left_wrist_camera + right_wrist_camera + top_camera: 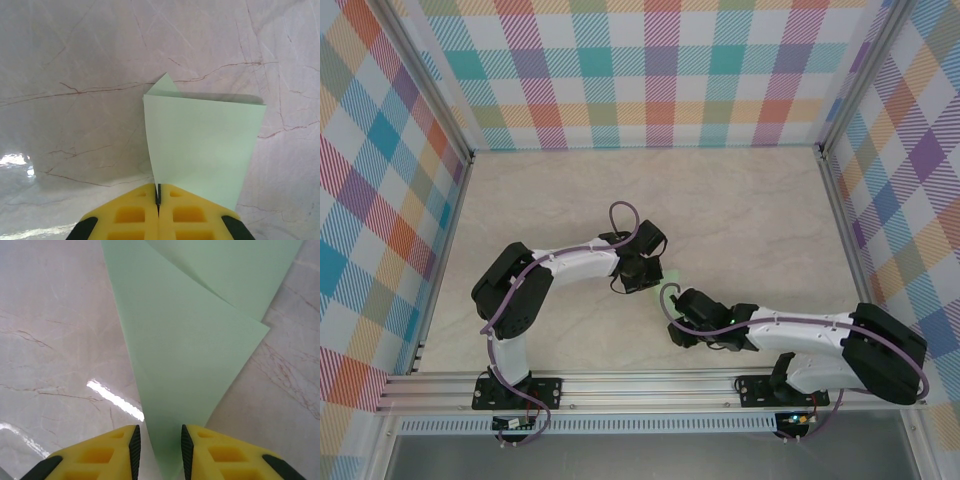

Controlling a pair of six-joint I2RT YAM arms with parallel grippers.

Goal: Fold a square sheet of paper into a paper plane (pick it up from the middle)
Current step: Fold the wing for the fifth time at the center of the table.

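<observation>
The square sheet of paper (200, 145) is pale mint green and folded, with a small pointed flap sticking up behind its top edge. My left gripper (159, 194) is shut on the sheet's lower left corner, and the sheet stands up from its yellow fingers. In the right wrist view the paper (190, 340) narrows to a point that runs down between the fingers of my right gripper (159, 445), which is open around it. From above, both grippers meet mid-table, left (642, 272) and right (672, 300), with a sliver of green paper (670, 278) between them.
The marble-patterned table (750, 220) is walled by checked panels on three sides (650, 70). An aluminium rail (650, 385) carries both arm bases along the near edge. Open table surface lies behind and to both sides of the grippers.
</observation>
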